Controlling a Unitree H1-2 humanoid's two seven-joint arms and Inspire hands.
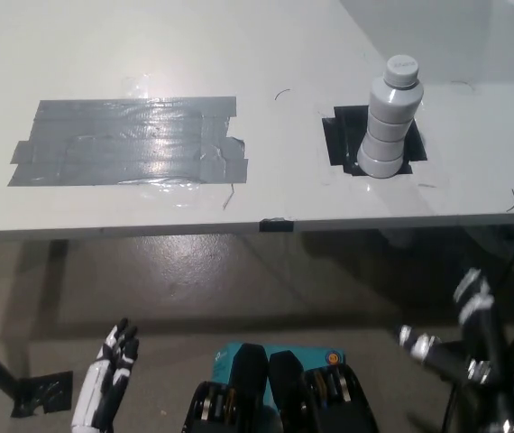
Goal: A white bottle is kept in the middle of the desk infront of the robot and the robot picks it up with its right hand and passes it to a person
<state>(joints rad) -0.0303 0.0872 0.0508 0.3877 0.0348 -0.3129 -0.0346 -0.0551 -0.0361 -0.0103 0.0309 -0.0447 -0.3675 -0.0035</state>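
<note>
On the desk [266, 54], right of middle, a white bottle [390, 119] is seen upright on a black patch [343, 140]. Below the desk edge, the right hand [460, 338] is held low, empty, fingers apart; the left hand [113, 365] hangs empty, fingers loosely extended. The bottle is judged light, rigid, smooth; its ridged body should be gripped mid-height.

Grey tape patch [131, 142] on desk [266, 54], black square [343, 135] nearby
</note>
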